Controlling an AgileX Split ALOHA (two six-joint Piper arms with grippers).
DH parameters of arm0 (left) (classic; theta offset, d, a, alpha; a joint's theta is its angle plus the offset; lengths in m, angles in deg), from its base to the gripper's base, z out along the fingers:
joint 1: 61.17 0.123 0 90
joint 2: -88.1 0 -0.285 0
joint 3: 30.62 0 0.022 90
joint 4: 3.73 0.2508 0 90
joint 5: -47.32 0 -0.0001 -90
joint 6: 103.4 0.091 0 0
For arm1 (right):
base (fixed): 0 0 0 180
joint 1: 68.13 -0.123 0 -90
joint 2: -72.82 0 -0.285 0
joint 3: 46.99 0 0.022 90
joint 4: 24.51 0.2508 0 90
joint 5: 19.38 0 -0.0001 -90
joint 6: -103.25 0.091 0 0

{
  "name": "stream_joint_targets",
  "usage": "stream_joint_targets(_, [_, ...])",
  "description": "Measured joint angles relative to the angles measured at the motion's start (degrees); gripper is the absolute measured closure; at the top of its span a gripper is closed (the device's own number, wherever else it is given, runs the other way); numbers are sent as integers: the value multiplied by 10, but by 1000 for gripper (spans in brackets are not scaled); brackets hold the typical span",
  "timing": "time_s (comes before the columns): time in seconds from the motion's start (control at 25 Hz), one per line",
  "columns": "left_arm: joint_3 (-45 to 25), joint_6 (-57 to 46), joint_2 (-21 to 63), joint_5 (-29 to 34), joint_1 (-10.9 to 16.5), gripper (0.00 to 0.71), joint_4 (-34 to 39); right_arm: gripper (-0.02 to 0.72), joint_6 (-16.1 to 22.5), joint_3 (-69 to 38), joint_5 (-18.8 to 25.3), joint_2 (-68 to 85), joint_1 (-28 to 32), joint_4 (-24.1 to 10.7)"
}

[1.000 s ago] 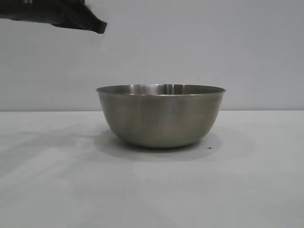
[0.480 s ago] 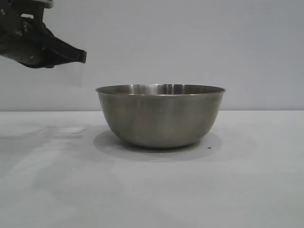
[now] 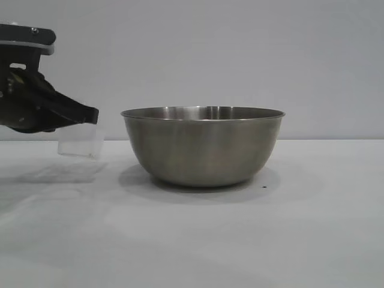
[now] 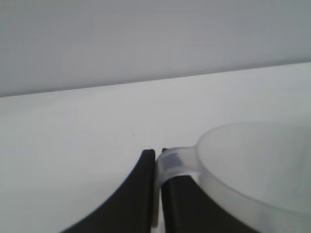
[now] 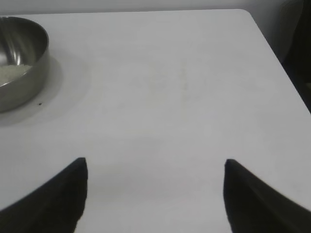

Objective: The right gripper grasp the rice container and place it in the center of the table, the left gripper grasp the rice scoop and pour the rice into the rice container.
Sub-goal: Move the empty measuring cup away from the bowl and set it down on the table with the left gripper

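Exterior view shows the left gripper (image 3: 90, 115) clamped on the rice scoop (image 3: 80, 141) handle, so it should lower level onto the table (image 3: 192, 240) before releasing; the right gripper (image 5: 155, 194) idles, fingers spread.

the rice container (image 3: 203, 147), a wide round stainless steel bowl with a thin rim, stands upright on the white table (image 3: 240, 240) near its middle, with a pale mass of rice (image 5: 9, 73) lying in its bottom. the rice scoop (image 3: 80, 140), a small translucent plastic cup, hangs just above the table to the bowl's left, apart from it, its rim handle (image 4: 172, 162) pinched between the fingers of the left end effector (image 3: 90, 114).
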Motion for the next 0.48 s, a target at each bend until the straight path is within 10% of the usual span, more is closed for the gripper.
stream_joint_targets(0.28, [0, -3, -8, -1, 0, 710, 4, 189, 0, 0, 0, 0, 0, 0])
stream_joint_targets(0.48, [-7, -3, -8, -1, 0, 473, 8, 189, 0, 0, 0, 0, 0, 0])
